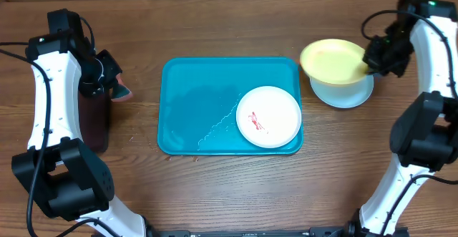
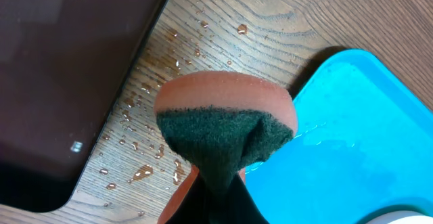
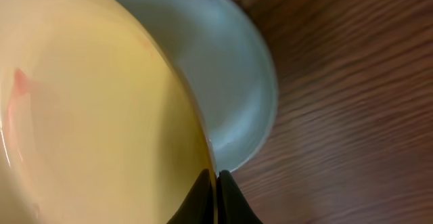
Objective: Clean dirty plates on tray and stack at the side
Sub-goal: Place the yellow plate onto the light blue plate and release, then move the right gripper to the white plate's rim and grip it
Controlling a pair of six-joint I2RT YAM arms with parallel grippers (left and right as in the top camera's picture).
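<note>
- Orange-backed, green-faced sponge (image 2: 226, 116) is pinched between the fingers of the left gripper (image 2: 211, 187), above the droplet-spotted wooden table (image 2: 304, 14), between the dark tray (image 2: 61, 61) and the turquoise tray (image 2: 352, 136).
- The right gripper (image 3: 216, 187) is clamped on the rim of the yellow-green plate (image 3: 95, 116), held over the light blue plate (image 3: 233, 95), right of the turquoise tray.
- The white plate (image 1: 268, 117), red-smeared, lies at the turquoise tray's right end.

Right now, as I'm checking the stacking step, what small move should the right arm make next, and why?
Probably lower the yellow plate onto the light blue plate and let go. The right fingers pinch the yellow rim, holding it over the blue one, which already lies on the table beside the tray as the stack's base.
</note>
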